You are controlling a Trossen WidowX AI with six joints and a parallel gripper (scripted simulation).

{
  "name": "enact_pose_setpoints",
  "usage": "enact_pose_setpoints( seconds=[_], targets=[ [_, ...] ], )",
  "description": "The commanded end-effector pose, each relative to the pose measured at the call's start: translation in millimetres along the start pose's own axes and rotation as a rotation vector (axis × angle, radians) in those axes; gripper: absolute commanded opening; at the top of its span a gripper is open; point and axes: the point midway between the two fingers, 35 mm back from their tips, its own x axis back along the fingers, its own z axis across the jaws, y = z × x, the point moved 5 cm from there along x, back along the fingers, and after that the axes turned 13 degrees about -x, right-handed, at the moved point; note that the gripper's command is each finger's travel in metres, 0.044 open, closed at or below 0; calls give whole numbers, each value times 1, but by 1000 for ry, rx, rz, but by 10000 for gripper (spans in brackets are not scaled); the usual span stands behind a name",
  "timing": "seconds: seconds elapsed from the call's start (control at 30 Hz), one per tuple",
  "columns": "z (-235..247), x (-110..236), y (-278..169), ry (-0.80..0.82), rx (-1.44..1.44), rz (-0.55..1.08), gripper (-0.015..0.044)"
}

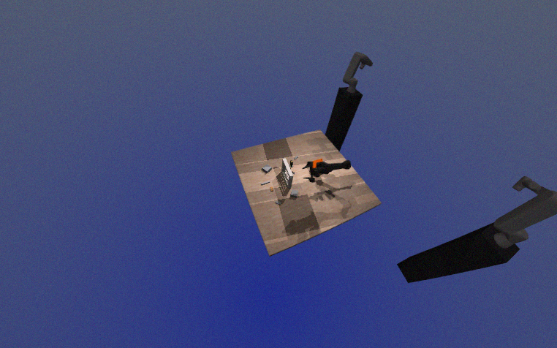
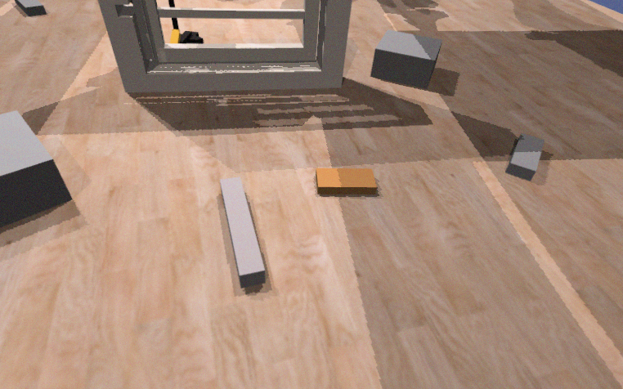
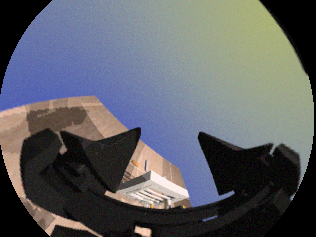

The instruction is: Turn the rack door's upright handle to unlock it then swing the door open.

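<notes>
The grey-white rack frame [image 1: 287, 167] [image 2: 236, 81] [image 3: 173, 186] stands upright on the table. Its barred door [image 2: 234, 54] appears closed within the frame; its exact angle is hard to tell. A small yellow and black part, apparently the handle [image 1: 291, 163] [image 2: 174, 36], is on the arm's side of the door, seen through the bars in the exterior view. How far it is turned cannot be told. My black gripper [image 1: 305, 172] [image 3: 170, 131] is wide open and empty, facing the rack with a gap to it. In the wrist view the rack is low between the fingers.
Behind the rack lie a large grey block [image 1: 266, 169] [image 2: 4, 145], a pale bar [image 1: 264, 183] [image 2: 242, 230], an orange block [image 1: 271, 188] [image 2: 345, 178] and a small grey block [image 1: 277, 202] [image 2: 526, 154]. Another grey block [image 1: 294, 194] [image 2: 406, 55] is beside it. A small piece [image 1: 296, 157] [image 2: 30, 6] lies off its other side.
</notes>
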Motion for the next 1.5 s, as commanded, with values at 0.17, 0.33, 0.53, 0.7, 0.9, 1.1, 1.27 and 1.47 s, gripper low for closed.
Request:
enact_pose_setpoints(
  seconds=[0.17,0.33,0.53,0.7,0.9,1.1,1.27,1.47],
  targets=[
    [-9,-15,-10,-27,45,111,293],
    [-20,-30,-22,-51,84,235,293],
    [-37,-45,-37,-75,113,386,293],
    [-51,-55,-50,-87,127,510,293],
    [-68,-65,-65,-91,133,656,293],
    [-86,-71,-81,-85,122,799,293],
    [-100,-75,-93,-73,102,913,293],
    [-118,-76,-107,-52,61,1043,293]
  ],
)
